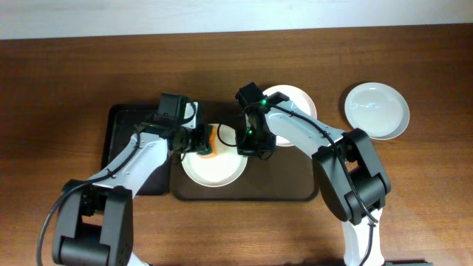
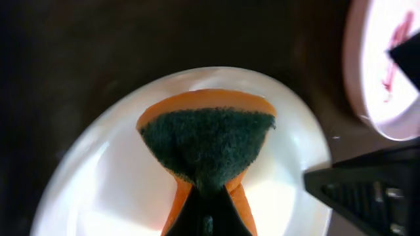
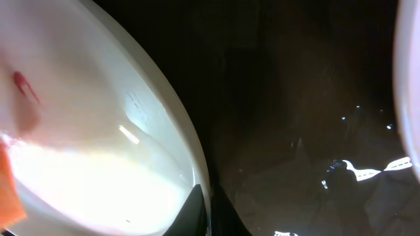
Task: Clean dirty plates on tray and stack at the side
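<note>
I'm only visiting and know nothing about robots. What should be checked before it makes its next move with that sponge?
1. Sponge clamped in the left gripper: ok.
2. Sponge pressed on the front plate: not yet, it is held above it.
3. Right gripper firmly holding that plate's rim: cannot tell; it sits at the rim.
4. Front plate wiped clean: not ok, a red smear shows.
5. Back plate clean: not ok, it has red streaks.
6. Side plate lying beside the tray, ready to stack onto: ok.
</note>
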